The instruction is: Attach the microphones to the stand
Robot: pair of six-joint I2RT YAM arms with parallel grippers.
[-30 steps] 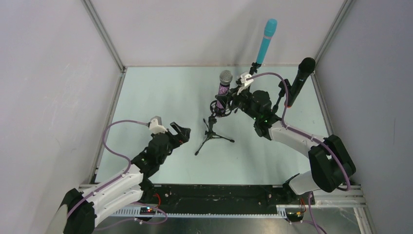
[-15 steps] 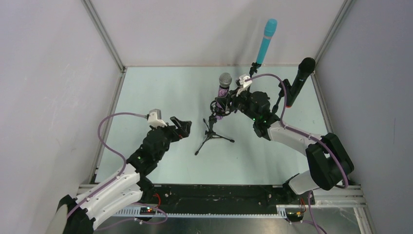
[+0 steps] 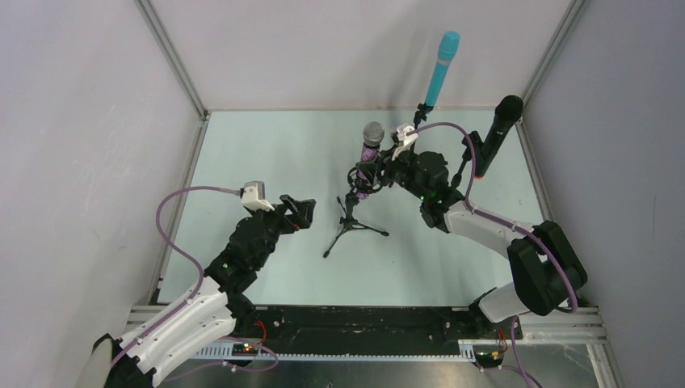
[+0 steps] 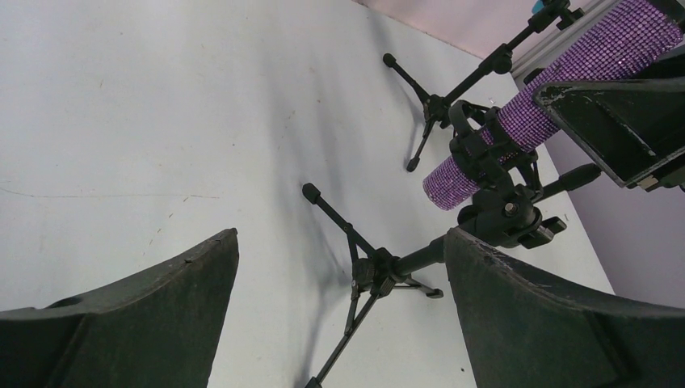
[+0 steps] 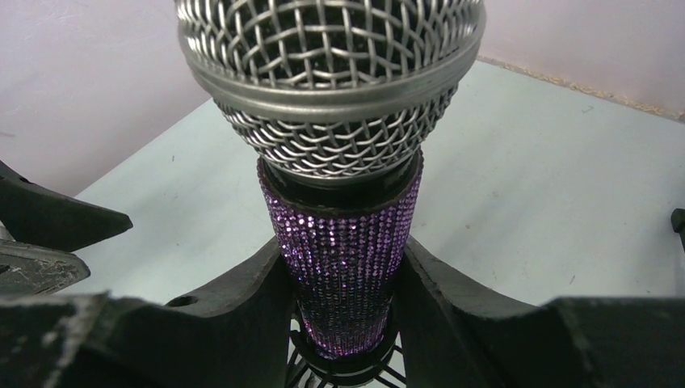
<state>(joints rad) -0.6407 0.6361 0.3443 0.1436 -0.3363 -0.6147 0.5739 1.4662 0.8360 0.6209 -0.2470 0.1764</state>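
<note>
The purple glitter microphone (image 3: 371, 150) with its silver mesh head (image 5: 331, 81) stands nearly upright in the black clip (image 4: 485, 153) of the small tripod stand (image 3: 352, 225). Its lower end pokes out through the clip. My right gripper (image 5: 346, 267) is shut on the purple body (image 5: 343, 234) just above the clip, one finger on each side. My left gripper (image 3: 299, 212) hangs open to the left of the stand, its fingers either side of the tripod hub (image 4: 380, 271) in the left wrist view but apart from it. The cyan microphone (image 3: 442, 69) and the black microphone (image 3: 498, 129) sit raised on their own stands.
A second tripod (image 4: 436, 105) stands behind the first one. The cyan microphone's stand is at the back wall (image 3: 420, 109) and the black one's stand (image 3: 467, 158) is near the right wall, close to my right arm (image 3: 485, 222). White walls enclose the table on three sides.
My left gripper has moved up, still open. My right gripper has brought the purple microphone slightly lower into the clip.
</note>
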